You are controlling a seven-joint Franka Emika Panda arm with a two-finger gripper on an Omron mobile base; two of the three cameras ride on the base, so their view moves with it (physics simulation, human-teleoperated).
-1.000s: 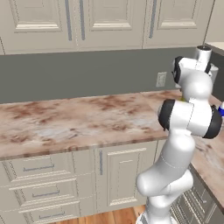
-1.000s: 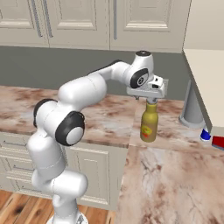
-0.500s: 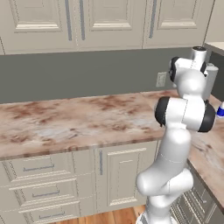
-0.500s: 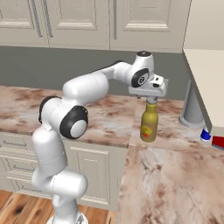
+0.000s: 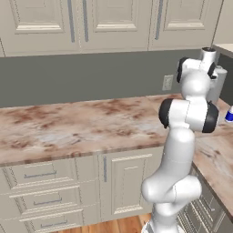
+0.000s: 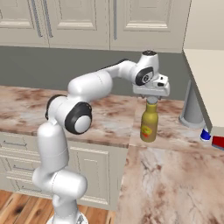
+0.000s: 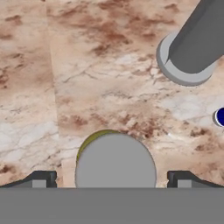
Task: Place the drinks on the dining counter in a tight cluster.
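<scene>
— Marbled brown-pink counter [image 5: 68, 127] under cream cabinets in the left base view; what has changed?
— The elbow has swung slightly; nothing else moved.
— Right base view?
— The gripper [image 6: 151, 99] hangs spread just over the upright amber bottle [image 6: 149, 123], near the grey cylinder [image 6: 192, 109].
— Hand view?
— Its round grey cap [image 7: 115, 161] sits between the open fingertips [image 7: 40, 179].

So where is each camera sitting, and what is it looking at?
Left base view: behind the arm to its left, facing the wall counter; the white arm rises at lower right.
Right base view: behind to the right; the arm reaches to the amber bottle.
Hand view: looks straight down; the open claw straddles the bottle's grey cap.
Right and hand views share the bottle and grey cylinder.
</scene>
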